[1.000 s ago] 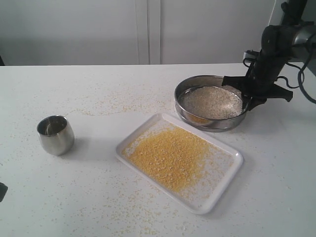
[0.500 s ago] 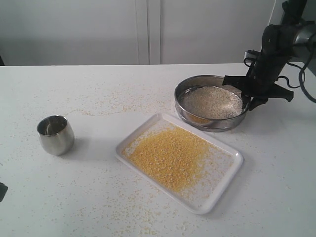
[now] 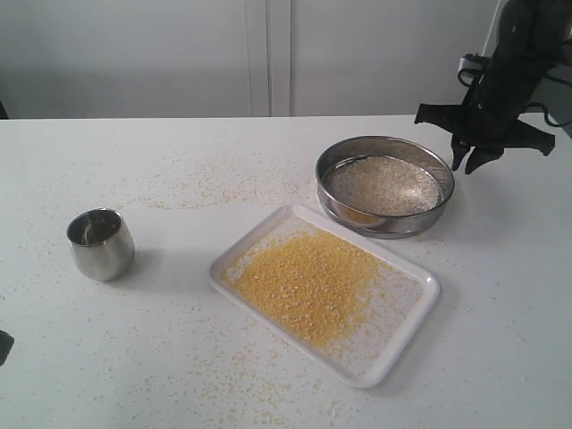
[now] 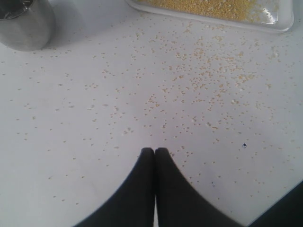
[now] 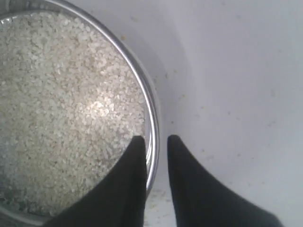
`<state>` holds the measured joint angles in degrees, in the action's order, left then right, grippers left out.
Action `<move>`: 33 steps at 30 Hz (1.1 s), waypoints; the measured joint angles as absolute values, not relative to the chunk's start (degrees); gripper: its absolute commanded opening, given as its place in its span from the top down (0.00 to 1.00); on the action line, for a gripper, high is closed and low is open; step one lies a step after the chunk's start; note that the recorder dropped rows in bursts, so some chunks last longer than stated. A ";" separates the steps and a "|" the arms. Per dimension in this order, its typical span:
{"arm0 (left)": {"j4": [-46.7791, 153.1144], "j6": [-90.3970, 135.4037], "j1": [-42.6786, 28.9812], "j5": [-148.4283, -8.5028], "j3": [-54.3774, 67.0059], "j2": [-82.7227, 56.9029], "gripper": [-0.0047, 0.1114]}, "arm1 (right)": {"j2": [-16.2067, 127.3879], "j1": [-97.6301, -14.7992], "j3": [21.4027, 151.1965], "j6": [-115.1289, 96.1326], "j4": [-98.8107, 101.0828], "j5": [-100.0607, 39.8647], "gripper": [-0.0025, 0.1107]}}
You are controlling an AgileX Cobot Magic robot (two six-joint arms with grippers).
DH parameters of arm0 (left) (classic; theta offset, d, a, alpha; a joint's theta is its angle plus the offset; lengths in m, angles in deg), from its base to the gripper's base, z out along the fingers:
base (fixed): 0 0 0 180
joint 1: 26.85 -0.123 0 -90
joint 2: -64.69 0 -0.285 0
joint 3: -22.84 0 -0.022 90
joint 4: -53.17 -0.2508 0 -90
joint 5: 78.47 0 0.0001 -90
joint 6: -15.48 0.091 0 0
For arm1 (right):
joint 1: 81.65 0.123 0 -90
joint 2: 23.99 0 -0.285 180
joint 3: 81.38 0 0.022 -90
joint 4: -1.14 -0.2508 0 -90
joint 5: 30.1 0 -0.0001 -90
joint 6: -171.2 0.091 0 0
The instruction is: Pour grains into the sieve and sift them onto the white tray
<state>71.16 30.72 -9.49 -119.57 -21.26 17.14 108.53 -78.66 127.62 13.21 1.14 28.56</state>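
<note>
At the far left of the table (image 3: 179, 152) a small steel cup (image 3: 100, 243) stands upright, well apart from the other items. The left wrist view shows the cup (image 4: 21, 23) at one edge of the frame. It also shows the left gripper (image 4: 155, 150) over bare tabletop with its jaws pressed together, holding nothing. Loose stray grains (image 4: 208, 61) are scattered across the surface below it.

The white tray (image 3: 404, 315) lies flat near the centre of the table, set at an angle to its edge. Yellow-orange granules (image 3: 308, 281) cover most of the tray floor, thickest toward its left half and thinner toward the right corner.

The sieve (image 3: 332, 163) rests on the table just behind and to the right of the tray, close to its far edge. A bed of whitish grains (image 3: 384, 183) covers the mesh.

The right gripper (image 3: 466, 167) hangs raised just beside the sieve's right rim. Its jaws stand slightly apart and grip nothing. In the right wrist view the fingertips (image 5: 138, 142) straddle the line of the sieve rim (image 5: 150, 113) — one over the whitish grains (image 5: 61, 94), the other over the table.
</note>
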 measured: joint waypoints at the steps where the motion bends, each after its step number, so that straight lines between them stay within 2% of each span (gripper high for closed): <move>1: 71.16 30.72 -9.49 -119.57 -21.26 17.14 0.96 | 108.06 -78.66 127.62 12.33 1.14 29.38 0.87; 5: 71.16 30.72 -9.49 -119.57 -21.26 17.14 0.96 | 106.76 -78.66 127.62 6.81 0.82 34.11 0.98; 20: 71.16 30.72 -9.49 -119.57 -21.26 17.14 0.96 | 100.89 -78.66 127.38 -1.83 -1.75 39.67 0.98; 33: 71.16 30.72 -9.49 -119.57 -21.26 17.14 0.96 | 90.08 -78.66 115.46 -4.77 -1.75 39.77 0.98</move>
